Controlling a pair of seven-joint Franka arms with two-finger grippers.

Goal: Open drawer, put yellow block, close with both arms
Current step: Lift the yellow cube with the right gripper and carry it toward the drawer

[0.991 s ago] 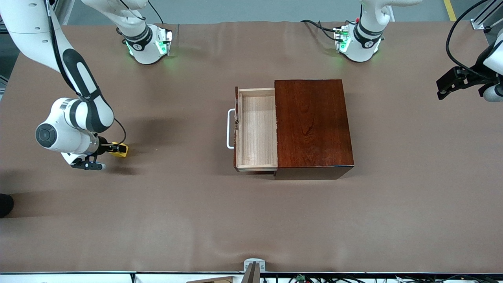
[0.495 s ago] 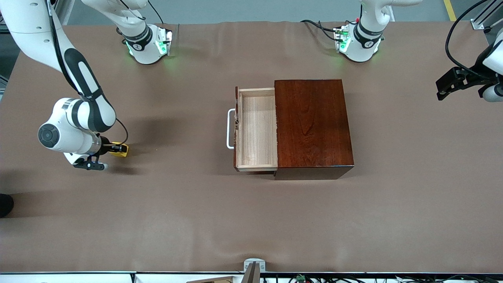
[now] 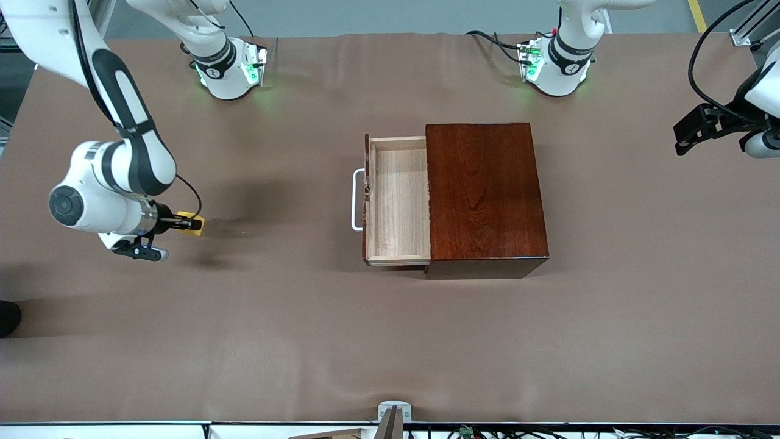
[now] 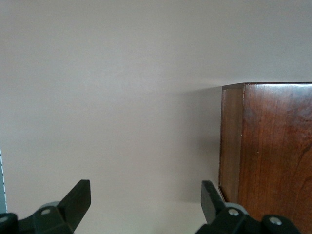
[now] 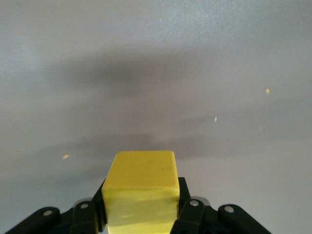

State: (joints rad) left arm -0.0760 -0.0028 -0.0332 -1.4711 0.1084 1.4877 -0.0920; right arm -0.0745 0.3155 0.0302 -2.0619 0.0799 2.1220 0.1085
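The drawer (image 3: 399, 201) is pulled out of the dark reddish-brown box (image 3: 484, 195), its pale tray empty and its white handle (image 3: 356, 200) toward the right arm's end. My right gripper (image 3: 190, 224) is shut on the yellow block (image 3: 196, 223) and holds it just above the table at the right arm's end, well apart from the drawer. The block fills the space between the fingers in the right wrist view (image 5: 141, 190). My left gripper (image 3: 685, 137) is open and empty, held up at the left arm's end; its wrist view shows a side of the box (image 4: 265, 156).
The brown table cover (image 3: 390, 341) is bare between the right gripper and the drawer. The arm bases (image 3: 228, 70) stand along the table edge farthest from the front camera. A small metal bracket (image 3: 393, 414) sits at the nearest edge.
My right gripper has lifted the yellow block off the table and moved slightly toward the drawer. The left arm has barely shifted.
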